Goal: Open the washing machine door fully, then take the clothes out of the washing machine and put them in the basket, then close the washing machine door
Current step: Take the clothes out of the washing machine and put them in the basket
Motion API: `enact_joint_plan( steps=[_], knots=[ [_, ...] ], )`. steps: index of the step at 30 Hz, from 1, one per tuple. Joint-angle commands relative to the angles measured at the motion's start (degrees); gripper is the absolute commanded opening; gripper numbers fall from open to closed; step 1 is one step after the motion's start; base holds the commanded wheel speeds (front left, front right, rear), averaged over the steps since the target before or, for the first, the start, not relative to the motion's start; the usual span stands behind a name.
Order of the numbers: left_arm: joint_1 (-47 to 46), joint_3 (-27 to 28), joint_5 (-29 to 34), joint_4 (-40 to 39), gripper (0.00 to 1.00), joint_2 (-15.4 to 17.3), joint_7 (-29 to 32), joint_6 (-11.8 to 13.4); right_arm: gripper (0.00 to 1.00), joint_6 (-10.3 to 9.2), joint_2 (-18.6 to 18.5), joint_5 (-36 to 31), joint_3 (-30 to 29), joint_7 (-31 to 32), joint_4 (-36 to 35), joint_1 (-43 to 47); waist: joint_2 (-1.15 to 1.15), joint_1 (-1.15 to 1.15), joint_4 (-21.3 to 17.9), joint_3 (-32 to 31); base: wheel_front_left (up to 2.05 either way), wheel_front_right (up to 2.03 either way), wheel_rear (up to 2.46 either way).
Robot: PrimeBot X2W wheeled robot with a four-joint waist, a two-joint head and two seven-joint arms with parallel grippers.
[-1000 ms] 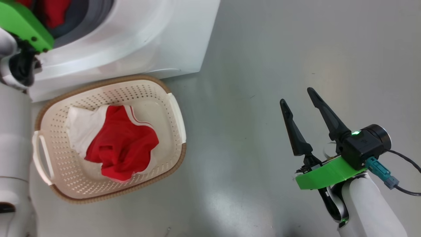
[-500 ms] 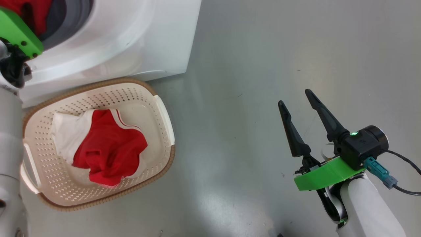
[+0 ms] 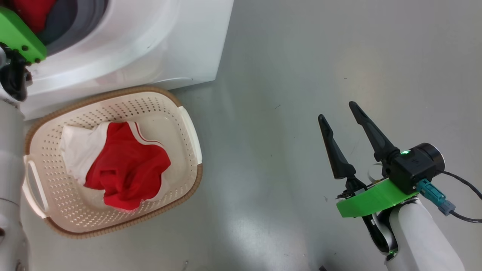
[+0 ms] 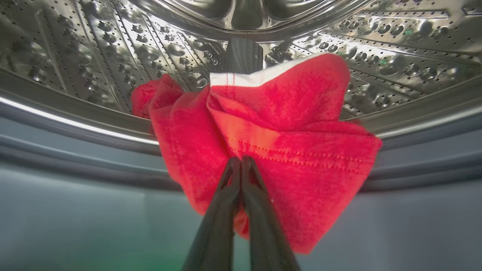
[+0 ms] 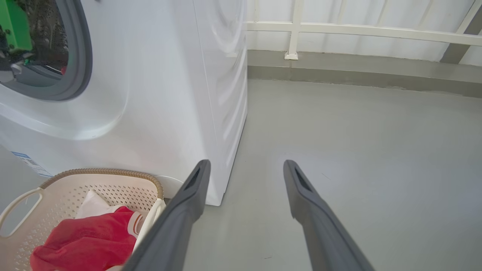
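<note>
At your far left, the left gripper (image 4: 241, 160) has its fingers pinched together on a red garment (image 4: 286, 150) at the mouth of the steel drum (image 4: 113, 49), where the cloth hangs across the grey door seal (image 5: 84, 56) of the washing machine (image 3: 150, 45). Just in front of the machine, the basket (image 3: 113, 92) sits on the floor with red and white clothes (image 3: 128, 169) heaped inside. To the right you have bare, glossy grey floor (image 3: 286, 67), faintly scuffed. The right gripper (image 3: 337, 111) hovers above it, fingers spread apart, holding nothing. Beyond, a low grey kerb (image 5: 357, 71) runs under a white railing (image 5: 357, 32).
</note>
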Motion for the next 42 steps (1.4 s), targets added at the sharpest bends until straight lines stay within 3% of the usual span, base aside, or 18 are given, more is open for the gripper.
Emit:
enact_joint_plan(
  steps=[1, 16, 25, 32, 42],
  knots=[
    [-0.6, 0.1, 0.9, -1.5, 0.0, 3.0, -1.5, -0.4, 1.0, 0.28, 0.1, 0.9, 1.3, -0.4, -1.2, -0.6, 0.0, 0.0, 0.3, -0.1, 0.0, 0.0, 0.0],
    [3.9, -1.6, 1.7, -3.5, 0.0, 2.9, -14.9, -2.5, 1.0, 0.28, 0.1, 0.1, 0.8, -0.4, -0.5, -1.0, 0.0, 0.0, 4.2, -1.8, 0.0, 0.0, 0.0],
    [9.2, -1.9, 1.4, -6.6, 0.0, 2.2, -19.5, -3.4, 1.0, 0.28, 0.1, -0.2, 0.5, -0.4, 0.0, -0.8, 0.0, 0.0, 6.1, -4.0, 0.0, 0.0, 0.0],
    [16.3, -1.5, 1.3, -14.9, 0.0, 0.7, -20.6, -3.4, 1.0, 0.28, 0.1, -0.4, 0.1, -0.4, 0.5, -0.3, 0.0, 0.0, 7.7, -7.0, 0.0, 0.0, 0.0],
    [29.5, 0.6, 2.3, -31.7, 0.0, -1.1, -20.7, -0.9, 1.0, 0.28, 0.1, -0.2, -0.7, -0.4, 1.1, 1.3, 0.0, 0.0, 9.1, -11.6, 0.0, 0.0, 0.0]
  ],
)
